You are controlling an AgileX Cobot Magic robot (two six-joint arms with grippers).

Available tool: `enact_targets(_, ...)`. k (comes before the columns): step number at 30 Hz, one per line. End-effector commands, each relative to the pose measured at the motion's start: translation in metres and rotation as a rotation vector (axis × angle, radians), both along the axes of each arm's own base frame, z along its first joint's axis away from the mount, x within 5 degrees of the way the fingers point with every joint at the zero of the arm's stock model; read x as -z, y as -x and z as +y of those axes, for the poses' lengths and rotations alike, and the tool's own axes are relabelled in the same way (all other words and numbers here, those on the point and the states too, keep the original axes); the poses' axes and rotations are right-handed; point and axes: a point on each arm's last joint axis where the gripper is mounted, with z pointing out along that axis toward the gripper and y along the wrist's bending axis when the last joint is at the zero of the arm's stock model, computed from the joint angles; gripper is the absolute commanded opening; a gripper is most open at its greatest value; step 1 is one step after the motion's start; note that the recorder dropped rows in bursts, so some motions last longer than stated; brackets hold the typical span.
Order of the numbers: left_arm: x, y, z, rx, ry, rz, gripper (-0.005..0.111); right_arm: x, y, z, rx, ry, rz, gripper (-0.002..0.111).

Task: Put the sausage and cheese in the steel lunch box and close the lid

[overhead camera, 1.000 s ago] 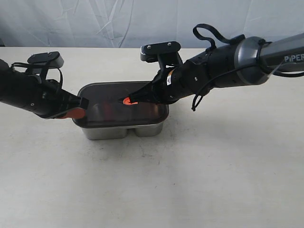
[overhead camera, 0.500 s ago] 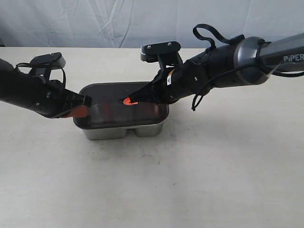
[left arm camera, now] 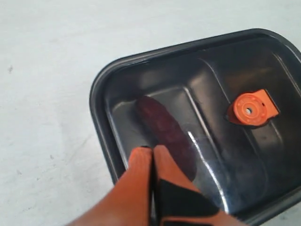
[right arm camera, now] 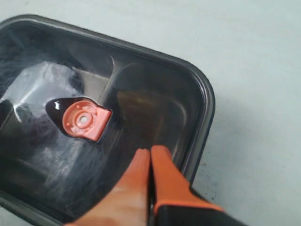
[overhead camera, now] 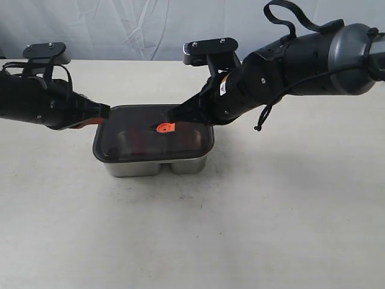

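The steel lunch box [overhead camera: 180,165] stands mid-table with the dark translucent lid [overhead camera: 138,147] lying flat on it, its orange tab [overhead camera: 163,127] at the centre. Through the lid the red sausage [left arm camera: 165,132] shows dimly in one compartment; a dim yellowish shape [right arm camera: 141,115], perhaps the cheese, shows in the other. My left gripper [overhead camera: 102,114] is shut and empty, just above the lid's left end [left arm camera: 151,151]. My right gripper [overhead camera: 174,114] is shut and empty, above the lid's right part [right arm camera: 149,151], near the tab [right arm camera: 84,120].
The pale table [overhead camera: 240,229] spreads around the box. A white cloth backdrop [overhead camera: 150,30] hangs behind it. Both black arms [overhead camera: 289,66] reach in from the sides above the box.
Both grippers have risen off the lid and drawn back a little, the left one up and away from the exterior camera, the right one upward. The lid stays flat on the box.
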Motion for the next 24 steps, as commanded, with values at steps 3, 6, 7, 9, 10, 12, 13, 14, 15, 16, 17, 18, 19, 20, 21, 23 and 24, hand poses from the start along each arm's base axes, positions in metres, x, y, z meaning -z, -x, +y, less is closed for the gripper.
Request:
enact_targets(3,0.016,-0.005,0.000,-0.005,-0.011,0.043,0.000,0.017,0.005,-0.007,0.003,0.050,0.052,0.000)
enact_targets(6,0.023,-0.006,-0.001,-0.002,-0.013,0.067,0.000,0.030,0.008,-0.009,0.003,0.076,0.081,0.000)
enact_targets(7,0.026,-0.006,-0.001,0.002,-0.012,0.077,0.000,0.034,0.009,-0.010,0.004,0.081,0.089,0.000)
enact_targets(9,0.031,-0.006,-0.002,0.003,-0.014,0.094,0.000,0.042,0.009,-0.010,0.004,0.094,0.103,0.000)
enact_targets(10,0.033,-0.006,-0.002,0.003,-0.015,0.102,0.000,0.045,0.009,-0.010,0.004,0.097,0.106,0.000)
enact_targets(12,0.037,-0.007,-0.002,0.006,-0.016,0.115,0.000,0.050,0.008,-0.010,0.004,0.096,0.105,0.000)
enact_targets(13,0.037,-0.007,-0.002,0.006,-0.016,0.115,0.000,0.051,0.008,-0.010,0.004,0.094,0.102,0.000)
enact_targets(14,0.037,-0.007,-0.002,0.006,-0.017,0.114,0.000,0.051,0.008,-0.009,0.004,0.092,0.101,0.000)
enact_targets(15,0.036,-0.008,-0.002,0.006,-0.017,0.111,0.000,0.050,0.008,-0.009,0.004,0.091,0.100,0.000)
enact_targets(16,0.035,-0.008,-0.003,0.010,-0.015,0.108,0.000,0.048,0.008,-0.009,0.004,0.083,0.091,0.000)
enact_targets(17,0.034,-0.009,-0.003,0.013,-0.012,0.105,0.000,0.046,0.008,-0.009,0.004,0.080,0.087,0.000)
enact_targets(18,0.032,-0.010,-0.004,0.018,-0.007,0.103,0.000,0.043,0.008,-0.009,0.002,0.074,0.079,0.000)
enact_targets(19,0.029,-0.009,-0.004,0.024,-0.001,0.098,0.000,0.039,0.008,-0.010,0.001,0.068,0.071,0.000)
enact_targets(20,0.025,-0.009,-0.004,0.024,0.004,0.086,0.000,0.033,0.009,-0.010,0.000,0.061,0.062,0.000)
enact_targets(21,0.021,-0.009,-0.004,0.026,0.006,0.072,0.000,0.027,0.009,-0.011,0.000,0.054,0.051,0.000)
enact_targets(23,0.006,-0.006,-0.004,0.039,0.002,0.018,0.000,0.009,0.010,-0.013,-0.008,0.027,0.006,0.000)
enact_targets(24,-0.004,-0.004,-0.003,0.045,0.003,-0.015,0.000,-0.003,0.012,-0.015,-0.011,0.010,-0.019,0.000)
